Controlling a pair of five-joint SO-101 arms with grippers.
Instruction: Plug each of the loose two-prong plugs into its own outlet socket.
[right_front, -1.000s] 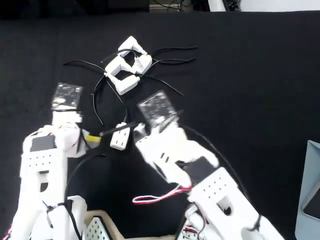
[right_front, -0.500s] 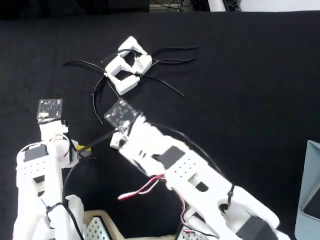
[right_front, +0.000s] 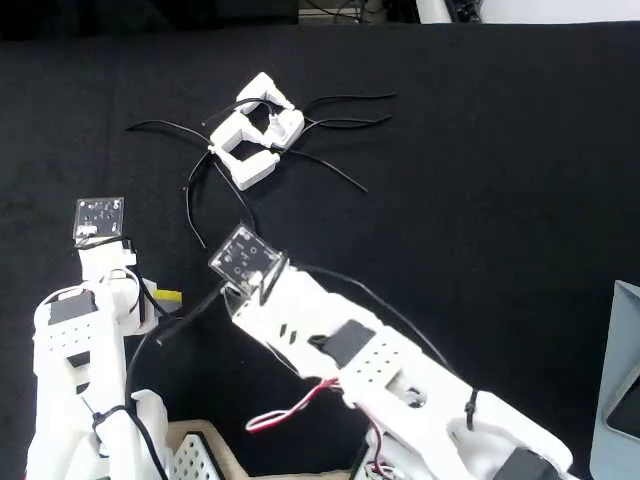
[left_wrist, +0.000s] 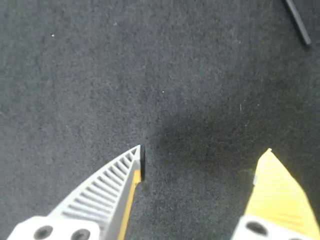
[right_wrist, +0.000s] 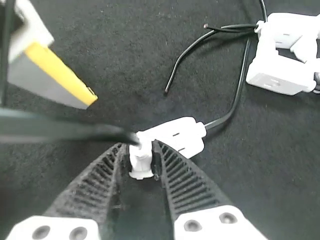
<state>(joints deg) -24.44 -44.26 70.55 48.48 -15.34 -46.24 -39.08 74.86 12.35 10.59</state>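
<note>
Right wrist view: plug (right_wrist: 141, 164), white, pinched between the black fingers of the right end effector (right_wrist: 138, 149), clamped tight on it. Butted against the end of a white socket (right_wrist: 176, 135); prongs hidden, so seating impossible to tell. Black cord (right_wrist: 60, 131) off the plug, trailing toward the near left. Second cord (right_wrist: 237, 95), thin and black, curving from the socket's other end out to the cluster (right_wrist: 285, 55) of white sockets and plugs farther off.

High view: plug and socket low on the near-left part of the bench (right_front: 500, 150), tucked under the head of the right arm (right_front: 340, 345), well nearer than the cluster.

Left end effector (left_wrist: 204, 150) near the plug, on its left, over bare bench, fingers spread wide apart, one grey-white, one yellow, nothing between them.

Grey-blue object (right_front: 625, 380) at the right edge.
</note>
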